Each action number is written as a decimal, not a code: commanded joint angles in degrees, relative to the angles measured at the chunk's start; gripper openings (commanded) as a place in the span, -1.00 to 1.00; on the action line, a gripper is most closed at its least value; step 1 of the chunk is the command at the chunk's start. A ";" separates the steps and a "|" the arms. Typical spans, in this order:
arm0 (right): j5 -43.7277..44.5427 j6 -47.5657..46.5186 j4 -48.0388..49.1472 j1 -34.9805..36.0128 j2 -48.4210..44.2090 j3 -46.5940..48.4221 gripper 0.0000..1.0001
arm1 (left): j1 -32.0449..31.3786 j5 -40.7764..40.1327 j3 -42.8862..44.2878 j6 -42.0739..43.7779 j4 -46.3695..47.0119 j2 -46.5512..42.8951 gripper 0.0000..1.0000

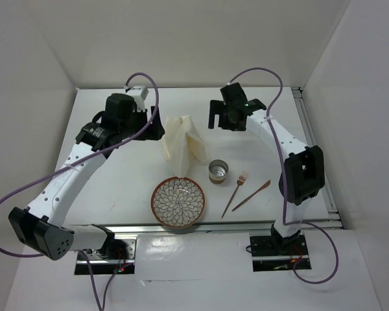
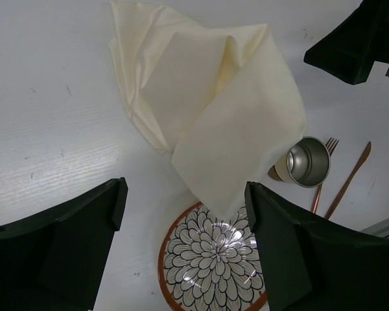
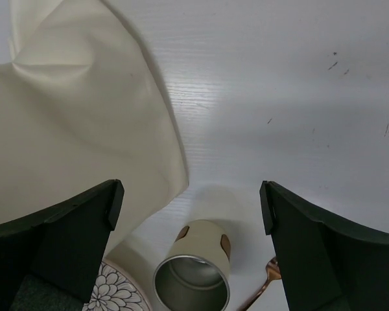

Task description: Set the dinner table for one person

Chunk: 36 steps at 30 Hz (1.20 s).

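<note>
We find left pincer (image 2: 185,194) and right pincer (image 3: 191,191) apart, empty. Crumpled cloth mat (image 1: 181,144) lies between the 2, nearer the left pincer.

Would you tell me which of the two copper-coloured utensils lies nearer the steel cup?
The copper fork, its tines close beside the cream-and-steel cup; the slim copper knife lies on the fork's far side.

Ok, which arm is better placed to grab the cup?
Right. The open right hand hangs close to the cup; the cloth lies between the left hand and it.
</note>
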 commanded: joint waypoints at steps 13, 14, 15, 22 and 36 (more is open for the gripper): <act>-18.12 -12.79 23.66 1.63 -26.86 -25.19 0.91 | -12.86 -7.35 -0.99 -3.84 1.33 -1.22 0.71; -18.13 -12.79 23.68 1.63 -27.58 -25.99 0.70 | -13.66 -7.87 -1.86 -4.72 2.03 -1.22 0.71; -18.65 -12.79 23.68 1.63 -27.59 -26.61 0.62 | -14.19 -7.36 -4.48 -5.25 2.91 -2.09 0.71; -19.90 -16.74 24.30 6.46 -26.02 -29.42 0.89 | -15.33 0.46 -16.53 -7.36 12.66 -5.53 0.71; -17.96 -18.68 33.60 7.17 -15.47 -31.89 0.85 | -15.33 -3.91 -31.57 -8.85 32.51 -2.72 1.00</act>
